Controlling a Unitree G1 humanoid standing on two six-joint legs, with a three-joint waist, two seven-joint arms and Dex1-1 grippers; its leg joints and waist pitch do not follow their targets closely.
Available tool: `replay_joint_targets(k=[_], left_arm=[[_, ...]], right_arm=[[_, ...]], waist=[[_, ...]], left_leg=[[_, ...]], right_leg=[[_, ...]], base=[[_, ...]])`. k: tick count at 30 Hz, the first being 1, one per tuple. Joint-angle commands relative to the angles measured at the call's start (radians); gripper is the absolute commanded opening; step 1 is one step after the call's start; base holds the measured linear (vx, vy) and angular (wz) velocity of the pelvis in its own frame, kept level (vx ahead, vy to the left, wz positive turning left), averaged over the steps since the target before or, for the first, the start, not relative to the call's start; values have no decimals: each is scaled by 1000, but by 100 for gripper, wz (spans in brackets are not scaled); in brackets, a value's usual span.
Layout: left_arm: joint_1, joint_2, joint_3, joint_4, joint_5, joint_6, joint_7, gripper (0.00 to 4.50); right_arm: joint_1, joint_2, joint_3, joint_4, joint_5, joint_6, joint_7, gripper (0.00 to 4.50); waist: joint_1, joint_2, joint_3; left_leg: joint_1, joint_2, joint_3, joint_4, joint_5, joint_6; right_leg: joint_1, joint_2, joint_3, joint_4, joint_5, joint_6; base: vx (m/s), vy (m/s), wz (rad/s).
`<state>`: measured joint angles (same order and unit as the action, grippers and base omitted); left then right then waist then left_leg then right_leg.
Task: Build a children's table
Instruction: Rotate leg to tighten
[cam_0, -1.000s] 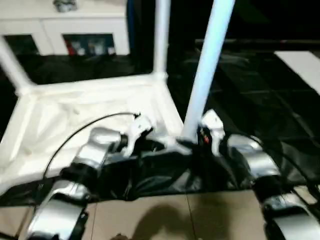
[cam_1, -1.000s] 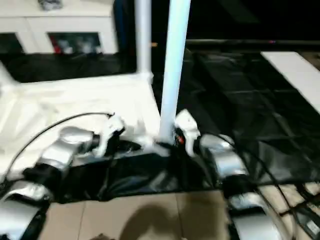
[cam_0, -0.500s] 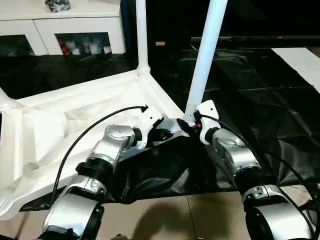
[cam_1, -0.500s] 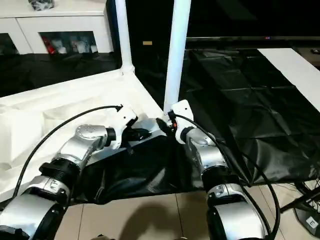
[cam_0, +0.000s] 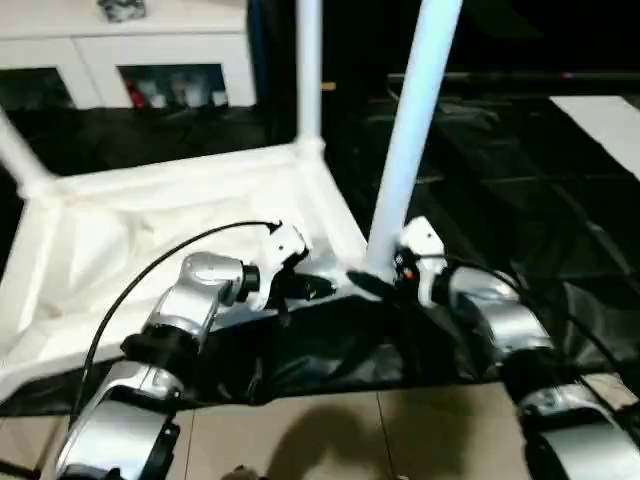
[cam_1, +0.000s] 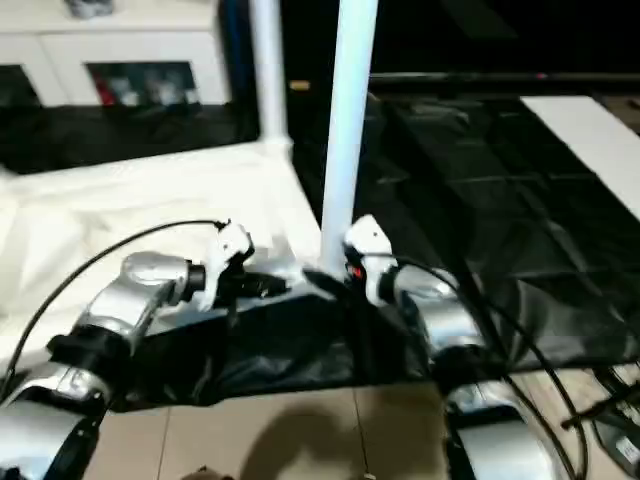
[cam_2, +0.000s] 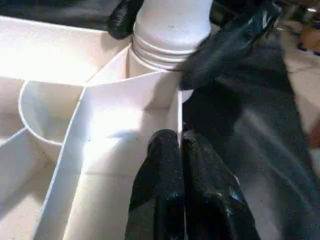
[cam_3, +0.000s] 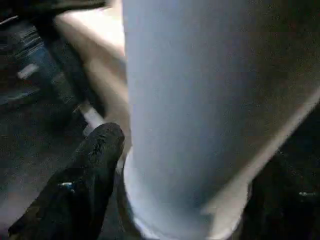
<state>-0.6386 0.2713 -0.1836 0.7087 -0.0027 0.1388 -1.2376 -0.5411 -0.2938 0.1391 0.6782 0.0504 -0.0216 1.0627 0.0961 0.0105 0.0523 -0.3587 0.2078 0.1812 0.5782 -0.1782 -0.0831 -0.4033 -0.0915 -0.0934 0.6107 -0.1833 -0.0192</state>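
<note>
Three white tapered plastic tube legs stand up from the upside-down white plastic tabletop (cam_0: 150, 225), which lies ribbed side up on black sheeting across the left half of your left eye view: one at the far left edge (cam_0: 20, 150), one at the back corner, upper centre (cam_0: 308, 70), and the nearest leg (cam_0: 412, 130) in the corner just above your grippers. You cannot see the fourth corner, so whether its leg is fitted is unclear; I judge at least that one may remain, along with turning the table upright.

Your left gripper (cam_2: 182, 150) has its black fingers closed on the tabletop's thin white edge wall just beside the nearest leg's socket. Your right gripper (cam_0: 385, 280) sits at the foot of that leg; in the right wrist view one black finger (cam_3: 85, 175) stands to one side of the leg base with the leg between the spread fingers. Whether they press on it, you cannot tell.
</note>
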Motion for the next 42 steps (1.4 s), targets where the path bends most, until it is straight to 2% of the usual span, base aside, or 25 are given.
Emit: replay_joint_targets(k=[1,3,6,10,20,25,27,28,29,30,31,32,33,34,36,37,38,39,40,41,42], left_arm=[[-19,-10,-1,-55,-54,-40,-48,0],[-18,-1,-2,-59,-57,-34,-63,0],[-15,13,-3,-65,-60,-29,-81,0],[-9,10,-6,-73,-62,-28,-95,0],[-3,5,-5,-78,-57,-36,-79,0],[-17,-62,8,-63,-28,-11,75,0],[-34,-101,8,-40,-6,-4,156,0],[-56,-144,6,-9,10,6,228,0],[-57,-145,6,-8,11,6,230,0],[-71,-167,6,11,23,6,279,0],[-82,-183,6,26,31,6,312,0],[-97,-205,-1,48,44,3,354,0],[-100,-210,-3,53,47,2,365,0],[-110,-234,-9,68,53,3,405,0],[-110,-240,-13,69,60,0,411,0],[-109,-244,-17,67,66,-3,412,0],[-109,-244,-18,66,69,-5,412,0],[-105,-245,-20,62,71,-5,401,0],[-91,-233,-23,48,68,-11,371,0],[-89,-231,-23,46,67,-12,366,0],[-84,-226,-23,41,64,-13,355,0]], right_arm=[[25,-11,73,-61,24,5,149,358],[35,-27,86,-77,31,11,188,342],[49,-47,112,-99,34,19,245,332],[49,-50,123,-91,12,16,249,287],[56,-36,120,-115,27,46,255,274],[23,57,63,-16,-30,67,-42,274],[-3,105,32,48,-51,81,-200,273],[-29,149,9,104,-70,92,-349,272],[-29,150,8,106,-70,92,-354,272],[-41,173,-2,130,-75,99,-420,272],[-49,189,-9,144,-76,102,-460,272],[-60,218,-14,160,-81,105,-518,272],[-62,224,-14,163,-83,105,-529,272],[-73,253,3,179,-113,66,-570,272],[-77,262,13,188,-130,42,-587,272],[-80,268,16,195,-137,20,-596,272],[-81,271,17,198,-139,12,-599,328],[-86,274,19,211,-142,3,-603,328],[-84,269,-9,212,-103,0,-575,349],[-84,268,-13,211,-97,1,-570,349],[-82,266,-25,206,-83,3,-562,370]], waist=[[0,-10,-66],[4,-17,-65],[8,-14,-66],[9,-16,-66],[9,-18,-67],[2,-15,-64],[-11,-10,-62],[-20,-12,-60],[-22,-11,-60],[-25,-8,-62],[-28,-9,-62],[-28,-6,-62],[-30,-8,-62],[-30,-1,-64],[-30,-6,-64],[-30,-5,-65],[-30,-2,-66],[-31,-2,-66],[-33,-2,-65],[-34,-2,-64],[-34,-3,-65]], left_leg=[[3,27,0,-57,-191,96],[2,28,-1,-58,-181,96],[3,29,-2,-58,-179,91],[3,27,-2,-57,-171,85],[2,26,-1,-56,-159,89],[3,25,-4,-60,-181,61],[4,25,-8,-64,-205,35],[6,22,-7,-66,-223,24],[9,21,-7,-65,-234,18],[9,20,-9,-64,-238,14],[9,20,-7,-64,-236,15],[9,17,-8,-63,-238,20],[7,18,-7,-63,-234,26],[8,17,-7,-62,-232,27],[6,16,-6,-62,-232,33],[5,17,-6,-61,-230,35],[4,18,-7,-62,-226,37],[5,17,-7,-62,-228,40],[4,17,-7,-63,-238,40],[5,17,-7,-63,-244,42],[5,18,-7,-63,-248,45]], right_leg=[[59,-54,52,-72,-168,-233],[58,-57,52,-73,-185,-228],[57,-58,52,-73,-197,-224],[57,-58,52,-72,-190,-226],[57,-57,51,-71,-189,-221],[54,-59,51,-76,-227,-214],[54,-59,50,-79,-265,-204],[52,-57,50,-85,-297,-192],[50,-57,50,-87,-313,-189],[53,-59,51,-88,-323,-183],[51,-56,52,-89,-314,-182],[53,-56,52,-89,-302,-183],[52,-56,52,-90,-293,-182],[52,-55,52,-88,-277,-185],[55,-54,51,-88,-262,-187],[54,-56,51,-86,-257,-189],[55,-55,51,-86,-248,-190],[55,-55,51,-86,-240,-195],[55,-54,50,-86,-245,-197],[55,-54,50,-88,-251,-198],[56,-54,51,-87,-252,-198]], base=[[0,0,0],[0,0,0],[0,0,0],[0,0,0],[0,0,0],[0,0,0],[0,0,0],[0,0,0],[0,0,0],[0,0,0],[0,0,0],[0,0,0],[0,0,0],[0,0,0],[0,0,0],[0,0,0],[0,0,0],[0,0,0],[0,0,0],[0,0,0],[0,0,0]])
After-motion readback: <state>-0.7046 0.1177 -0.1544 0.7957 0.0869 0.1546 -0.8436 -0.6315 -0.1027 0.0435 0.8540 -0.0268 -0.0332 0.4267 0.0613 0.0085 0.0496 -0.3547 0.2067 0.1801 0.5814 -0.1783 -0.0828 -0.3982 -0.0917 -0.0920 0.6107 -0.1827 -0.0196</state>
